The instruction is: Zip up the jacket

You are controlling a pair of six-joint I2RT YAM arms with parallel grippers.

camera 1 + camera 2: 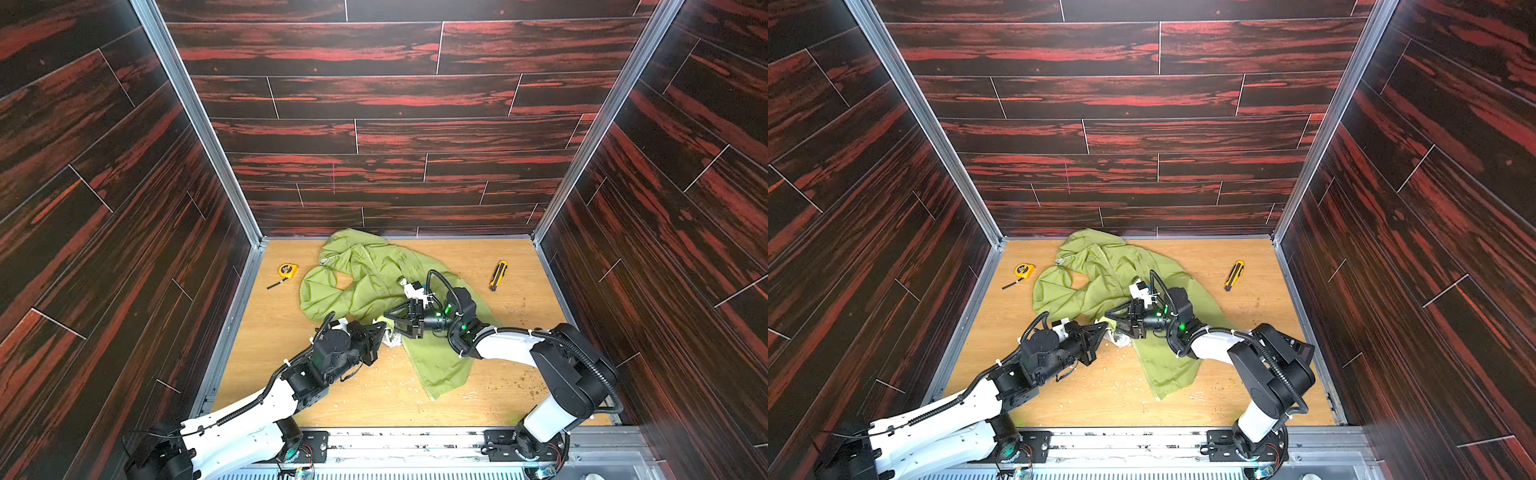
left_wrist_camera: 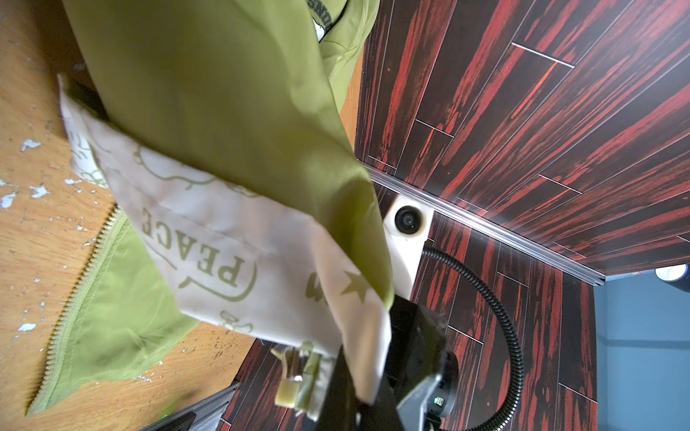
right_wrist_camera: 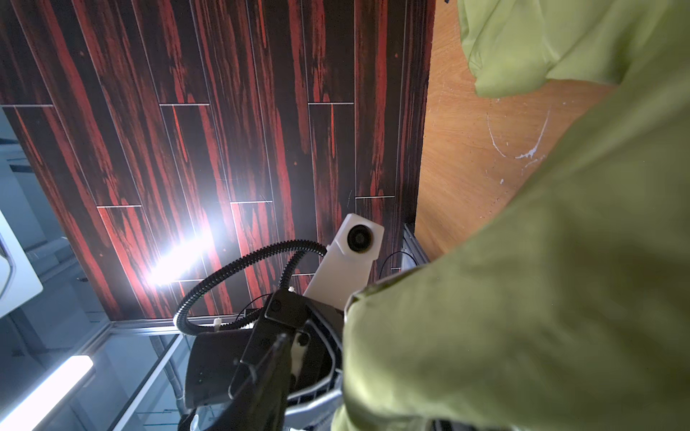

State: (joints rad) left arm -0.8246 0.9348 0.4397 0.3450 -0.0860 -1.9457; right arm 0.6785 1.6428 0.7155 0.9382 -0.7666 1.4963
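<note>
The lime-green jacket [image 1: 374, 270] lies crumpled on the wooden floor, shown in both top views, with one long panel trailing toward the front [image 1: 1167, 365]. My left gripper [image 1: 381, 330] is shut on a corner of it at the bottom hem. In the left wrist view its dark fingers [image 2: 347, 395] pinch the whitish printed lining [image 2: 231, 253], and the zipper slider [image 2: 293, 384] hangs right beside them. A row of zipper teeth [image 2: 78, 298] runs along the other front edge on the floor. My right gripper [image 1: 395, 322] faces the left one, jaws apart, with green fabric [image 3: 522, 280] draped over one side; only one finger [image 3: 269, 373] shows.
A yellow tape measure [image 1: 287, 271] lies at the back left, and a yellow-and-black utility knife [image 1: 498, 275] at the back right. Dark red wood-pattern walls close in three sides. White flecks dot the floor [image 1: 374, 386] in front of the jacket.
</note>
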